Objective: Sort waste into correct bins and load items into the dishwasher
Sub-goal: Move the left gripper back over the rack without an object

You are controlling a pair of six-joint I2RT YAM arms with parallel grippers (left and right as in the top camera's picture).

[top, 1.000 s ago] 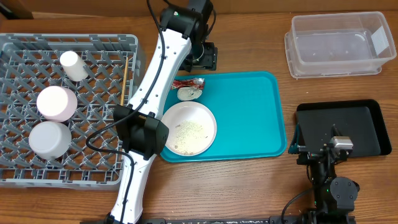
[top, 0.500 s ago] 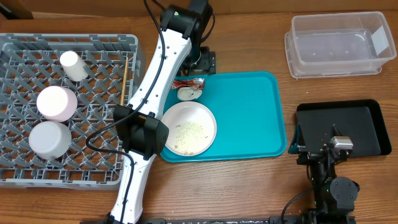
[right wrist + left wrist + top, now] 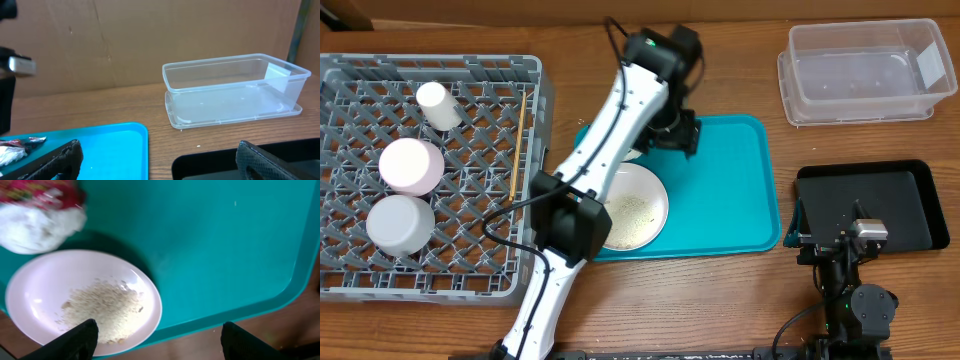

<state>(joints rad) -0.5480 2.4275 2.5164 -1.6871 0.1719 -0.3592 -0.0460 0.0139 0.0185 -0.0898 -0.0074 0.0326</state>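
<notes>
A large white plate [image 3: 40, 292] with loose rice grains [image 3: 102, 311] lies on the teal tray [image 3: 210, 240]. The red wrapper [image 3: 42, 191] and the crumpled white scrap [image 3: 35, 227] lie on the tray just behind the plate. My left gripper [image 3: 160, 342] hangs open and empty over the tray, one fingertip above the plate's rim; overhead it sits at the tray's back [image 3: 672, 132]. The grey dishwasher rack [image 3: 480, 130] holds a white cup [image 3: 438, 105], two upturned round dishes [image 3: 410, 165] and chopsticks [image 3: 520, 125]. My right gripper [image 3: 162, 160] is open and empty above the black tray [image 3: 910, 205].
The clear tub [image 3: 865, 75] stands at the back right, also seen from the right wrist [image 3: 232, 90]. My left arm [image 3: 610, 130] crosses the tray's left side and hides the wrapper and scrap from overhead. Bare wood lies between the teal tray [image 3: 720, 190] and the black tray.
My left gripper has swung toward me and slightly right, from behind the tray's back-left corner to over the tray. The arm now covers the wrapper and scrap overhead. The right arm has not moved.
</notes>
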